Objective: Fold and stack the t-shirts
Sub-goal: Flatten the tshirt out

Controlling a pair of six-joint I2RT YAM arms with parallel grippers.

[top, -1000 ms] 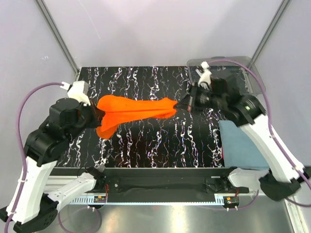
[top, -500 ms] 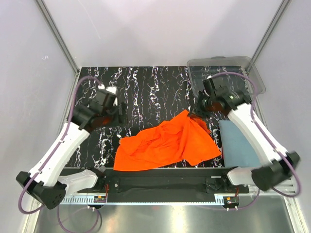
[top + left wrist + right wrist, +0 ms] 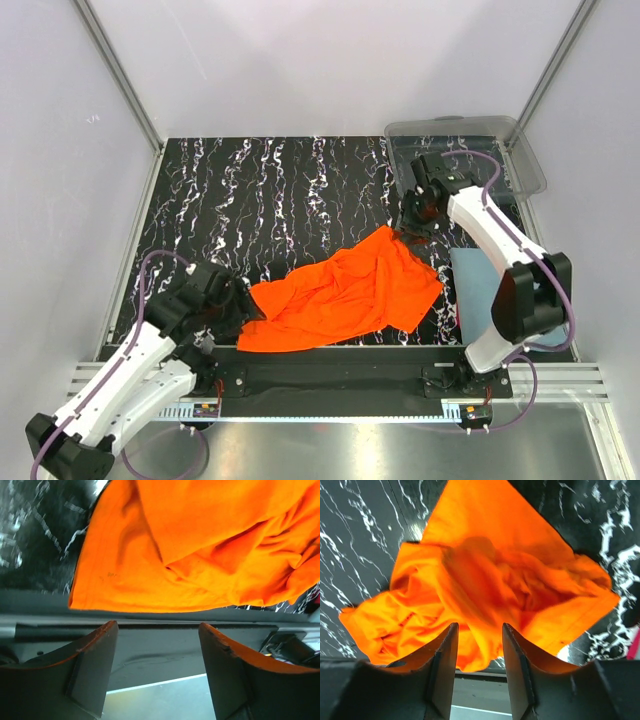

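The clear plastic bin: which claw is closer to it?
The right. The right gripper sits just in front of the bin, above the far corner of the orange shirt. The left gripper is at the near edge of the table, by the shirt's opposite end.

Orange t-shirt [image 3: 345, 295] crumpled, spread loosely near front table [image 3: 300, 190] edge; blue-grey t-shirt [image 3: 478, 300] flat, right side.

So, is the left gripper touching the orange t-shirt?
Apart. The left wrist view shows the left gripper open, with a strip of grey table edge between its fingertips and the orange t-shirt.
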